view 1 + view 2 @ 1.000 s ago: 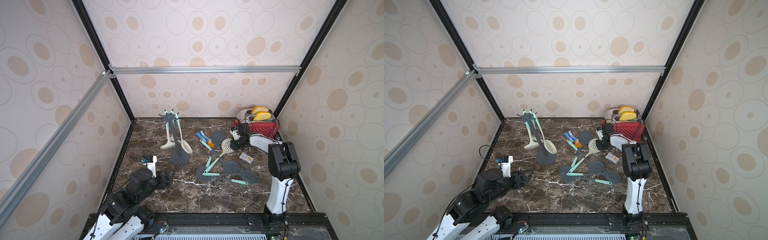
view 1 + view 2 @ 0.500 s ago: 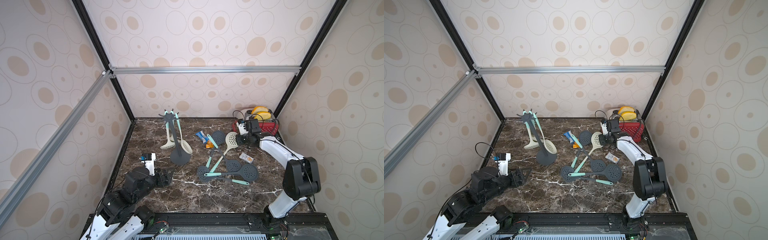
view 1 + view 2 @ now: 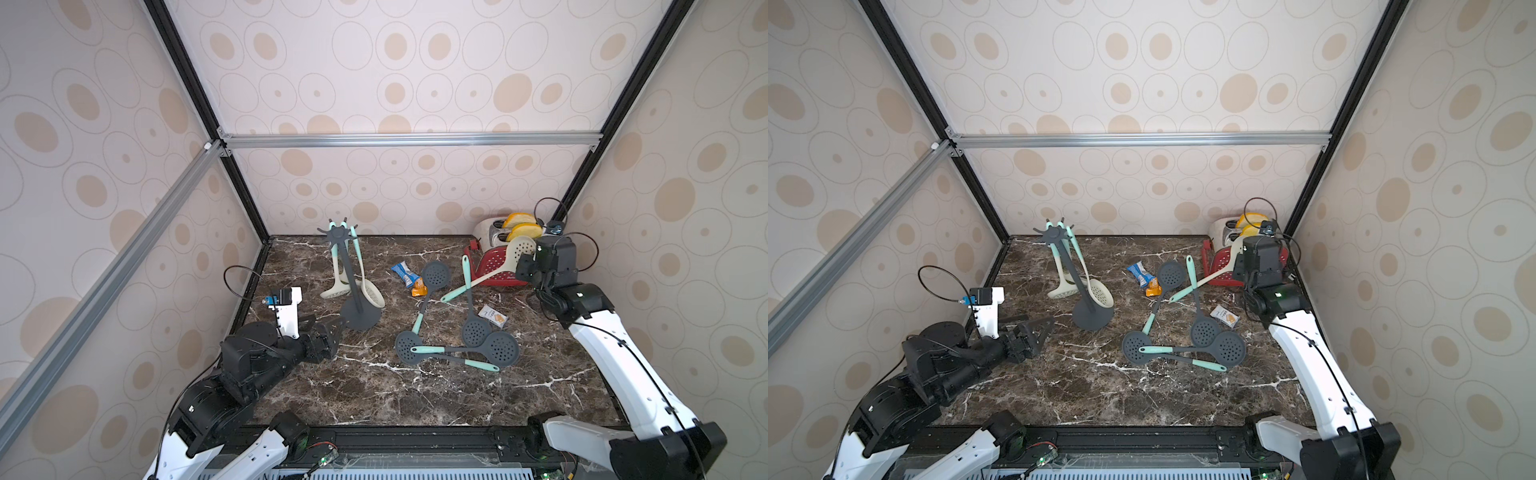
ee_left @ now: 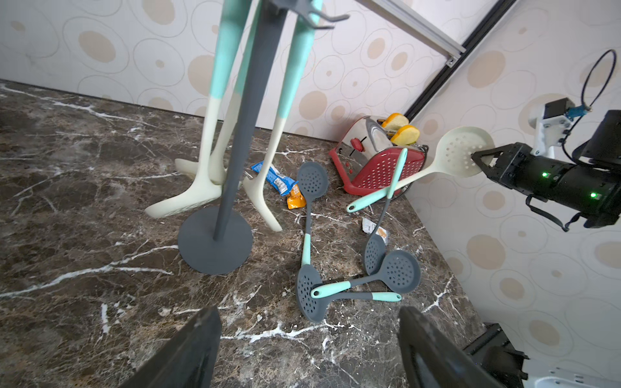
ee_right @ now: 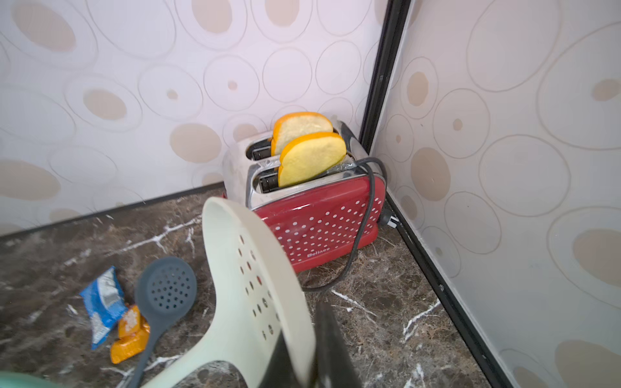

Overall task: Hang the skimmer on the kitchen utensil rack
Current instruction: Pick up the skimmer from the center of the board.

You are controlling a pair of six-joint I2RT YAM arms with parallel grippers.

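Note:
A cream skimmer (image 3: 521,248) with a perforated head and a teal handle hangs in the air in front of the red toaster. My right gripper (image 3: 523,266) is shut on the rim of its head (image 5: 248,268); the handle slopes down toward the table (image 4: 373,198). The kitchen utensil rack (image 3: 360,319) stands at the back left, dark grey, with three cream and teal utensils hanging from its hooks (image 4: 215,100). My left gripper (image 3: 336,328) is high above the table, to the left of the rack, open and empty, its fingers (image 4: 201,336) wide apart.
A red toaster (image 3: 496,262) with two bread slices fills the back right corner. Several dark grey skimmers (image 3: 478,332) lie crossed in mid-table. Snack packets (image 3: 405,274) lie behind them, and a small packet (image 3: 493,318) to their right. Walls close in on both sides.
My right arm has shut on the cream skimmer's head, lifted it off the table and swung it up and to the right, near the toaster. The left arm has risen a little.

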